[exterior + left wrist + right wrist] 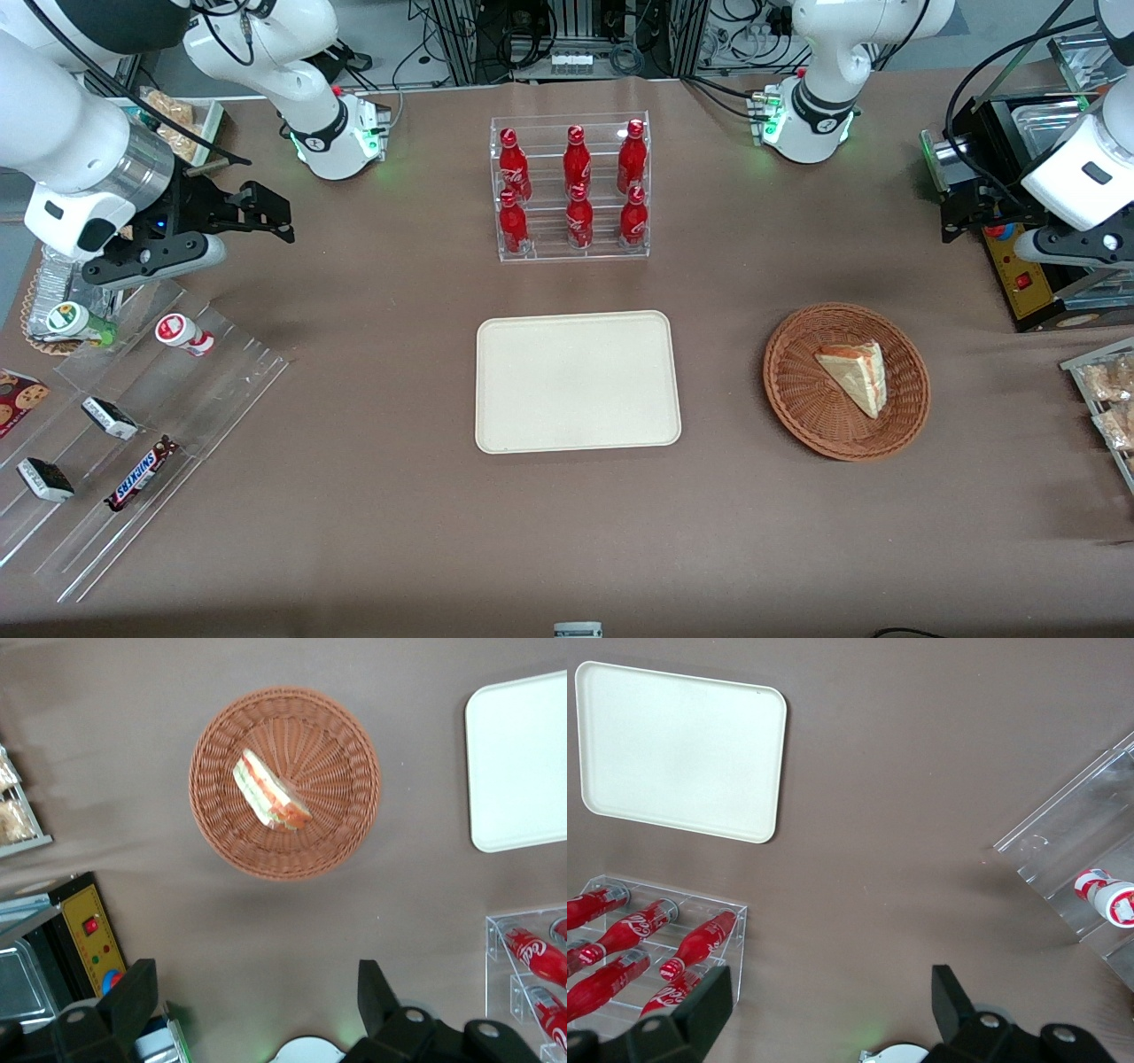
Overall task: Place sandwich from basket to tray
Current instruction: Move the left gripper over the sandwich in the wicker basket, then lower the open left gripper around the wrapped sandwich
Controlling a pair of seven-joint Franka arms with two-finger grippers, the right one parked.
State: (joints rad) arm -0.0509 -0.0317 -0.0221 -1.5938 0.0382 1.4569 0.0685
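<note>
- Left wrist view: the gripper (257, 1005) hangs above bare table with its fingers (135, 997) spread wide, holding nothing.
- The sandwich (270, 791) lies in the basket (345, 828), apart from the gripper.
- The tray (578, 382) sits beside the basket, toward the parked arm's end.

1. even, bright overhead light; colours read clearly across the brown table cloth (354, 532).
2. soft, short shadows sit beside the round brown wicker basket (283, 782) and the flat cream rectangular tray (578, 382).
3. green indicator glow spills at the arm bases.
4. the open left gripper (257, 997) looks dark and slightly soft-edged up close, high above the table.
5. mild glare on the clear acrylic rack (142, 443).
</note>
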